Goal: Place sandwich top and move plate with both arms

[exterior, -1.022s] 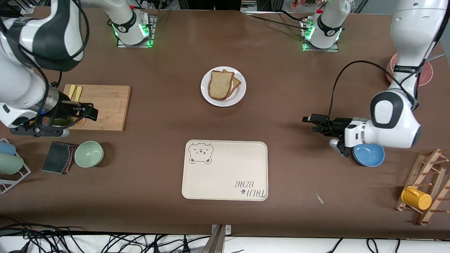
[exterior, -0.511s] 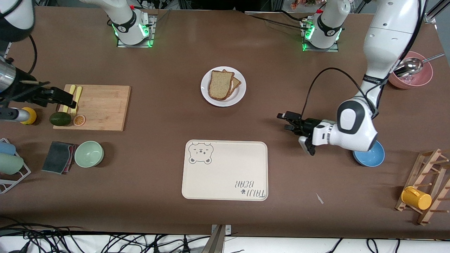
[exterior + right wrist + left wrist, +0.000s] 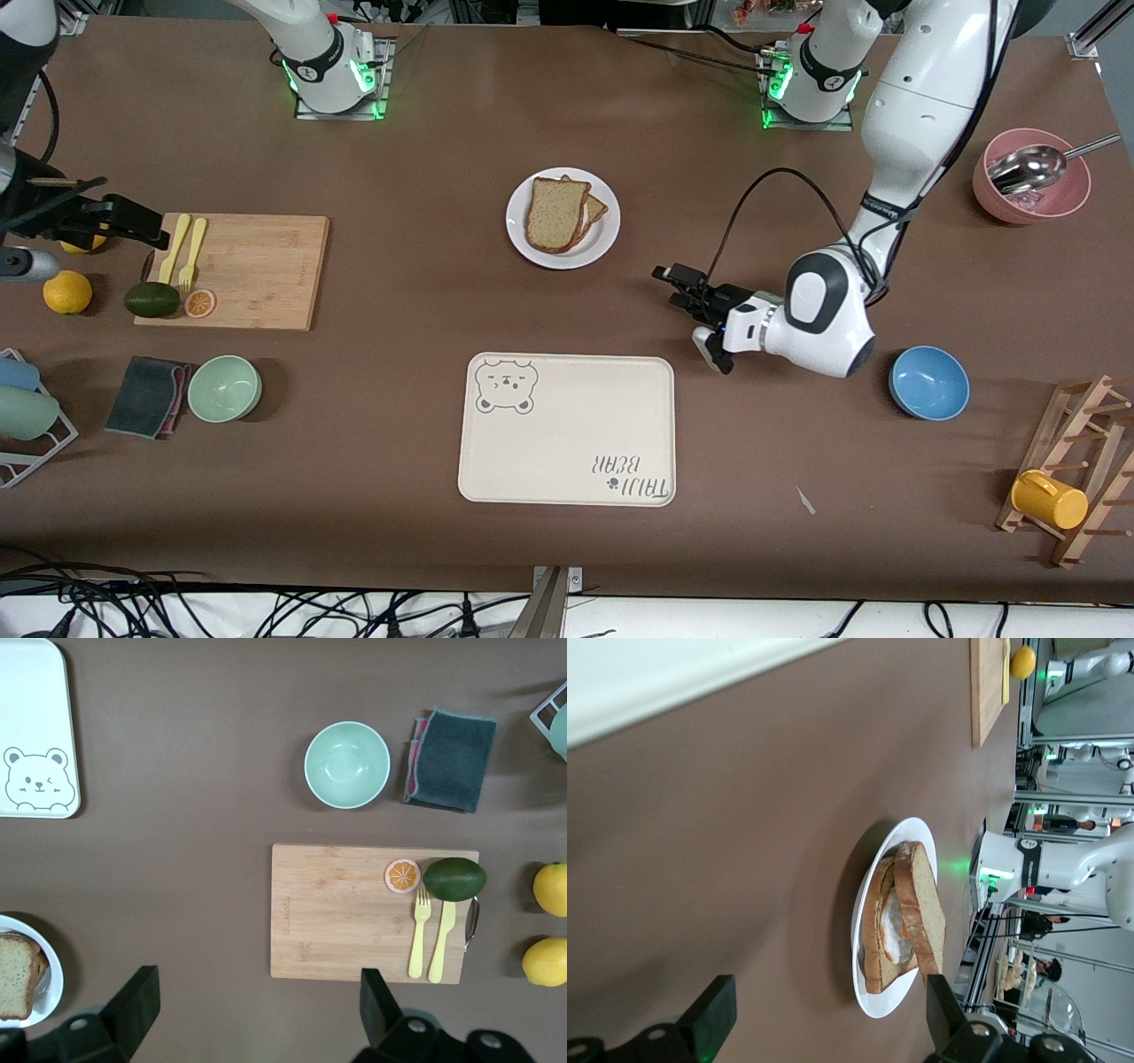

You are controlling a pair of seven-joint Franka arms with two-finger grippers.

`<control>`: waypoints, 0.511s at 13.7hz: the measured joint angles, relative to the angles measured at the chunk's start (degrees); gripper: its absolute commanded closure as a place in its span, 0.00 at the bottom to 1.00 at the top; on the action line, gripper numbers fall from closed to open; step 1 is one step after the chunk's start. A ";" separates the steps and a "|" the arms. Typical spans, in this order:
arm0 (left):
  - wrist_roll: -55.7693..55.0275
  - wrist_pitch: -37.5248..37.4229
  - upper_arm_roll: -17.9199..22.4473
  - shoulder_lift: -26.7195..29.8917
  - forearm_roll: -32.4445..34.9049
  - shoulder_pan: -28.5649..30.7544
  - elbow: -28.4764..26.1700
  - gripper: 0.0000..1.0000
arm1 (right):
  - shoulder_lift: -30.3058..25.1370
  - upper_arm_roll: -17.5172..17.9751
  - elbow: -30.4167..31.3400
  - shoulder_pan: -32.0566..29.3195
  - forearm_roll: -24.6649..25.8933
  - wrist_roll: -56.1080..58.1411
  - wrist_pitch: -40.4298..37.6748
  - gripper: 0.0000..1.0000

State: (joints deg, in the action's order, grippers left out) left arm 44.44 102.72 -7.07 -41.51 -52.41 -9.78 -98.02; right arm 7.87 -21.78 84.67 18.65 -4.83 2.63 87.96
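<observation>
Bread slice (image 3: 555,213), the plain speckled one with the darker crust, lies on top of the sandwich on the white plate (image 3: 605,240), which sits at the middle of the table, farther from the front camera than the cream bear tray (image 3: 567,430). In my left wrist view the slice (image 3: 920,908) leans over a lower slice with white and orange filling between them, all on the plate (image 3: 879,1002).

My left gripper (image 3: 675,283) hangs low over bare brown table between the plate and the blue bowl (image 3: 928,382), pointing toward the plate. Its fingers (image 3: 719,1012) are spread wide with nothing between them, and the plate shows in the gap.

My right gripper (image 3: 133,226) is up over the edge of the wooden cutting board (image 3: 257,270) at the right arm's end of the table. Its fingers (image 3: 140,997) are also spread apart, empty. On the board lie a yellow fork (image 3: 419,931) and a yellow knife (image 3: 442,942) side by side, with a green avocado (image 3: 454,878) and an orange slice (image 3: 402,874) at the board's corner nearer the front camera. Two lemons (image 3: 551,927) rest on the table just beside the board. A green bowl (image 3: 224,388) and a dark folded cloth (image 3: 148,397) sit nearer the front camera than the board.
</observation>
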 measured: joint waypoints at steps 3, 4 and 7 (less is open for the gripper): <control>0.02 2.01 -0.02 -1.65 -2.04 -2.74 -0.01 0.08 | -2.35 10.13 2.71 -10.20 2.50 0.33 1.50 0.00; 0.02 2.28 -0.02 -2.00 -2.13 -3.32 -0.02 0.08 | -3.48 13.36 4.18 -12.70 3.79 0.32 2.93 0.00; -0.29 4.94 -0.06 -2.29 -2.14 -5.42 -0.60 0.08 | -8.33 17.43 10.60 -14.82 5.22 0.07 7.60 0.00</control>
State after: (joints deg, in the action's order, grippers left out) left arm 44.15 107.65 -7.13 -43.80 -54.55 -15.20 -98.62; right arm -0.45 -4.34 95.28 3.83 0.39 2.70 95.57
